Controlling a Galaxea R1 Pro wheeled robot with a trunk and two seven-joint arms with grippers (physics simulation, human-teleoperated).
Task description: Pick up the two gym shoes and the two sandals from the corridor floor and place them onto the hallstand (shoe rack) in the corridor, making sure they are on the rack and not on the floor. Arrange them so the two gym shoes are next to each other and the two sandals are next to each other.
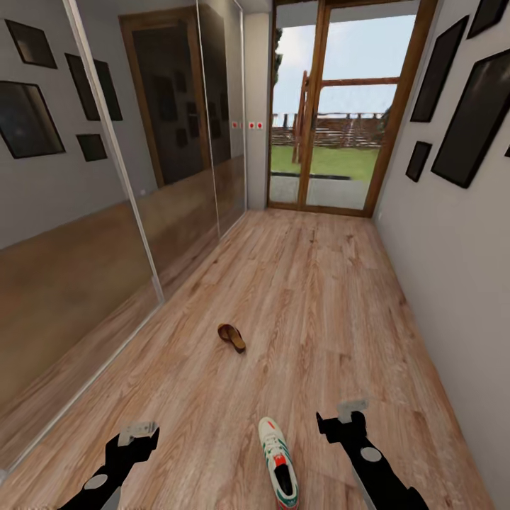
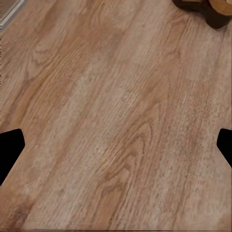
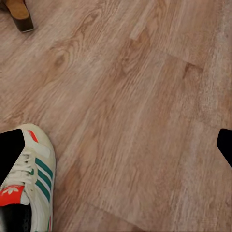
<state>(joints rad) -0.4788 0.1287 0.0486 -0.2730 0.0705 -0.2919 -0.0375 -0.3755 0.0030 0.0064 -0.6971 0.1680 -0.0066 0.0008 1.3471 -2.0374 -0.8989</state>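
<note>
I am in a long hall with a wood floor [image 1: 312,297]. My left claw [image 1: 134,433] is low in the lower left of the head picture. Its two fingers stand far apart and hold nothing. My right claw [image 1: 343,418] is in the lower right. Its fingers are wide apart too, and it is empty.

One gym shoe [image 1: 278,462] lies on the floor at the bottom middle of the head picture, between my two arms and nearer my right one. It is white with green stripes and a red mark. In my right wrist picture the same shoe [image 3: 30,179] sits in the lower left corner, just beside one black finger.

One brown sandal [image 1: 231,337] lies farther up the hall, near the middle of the picture, well apart from the shoe. A mirror wall [image 1: 106,212] runs along the left. A glass door [image 1: 340,113] stands at the far end.
</note>
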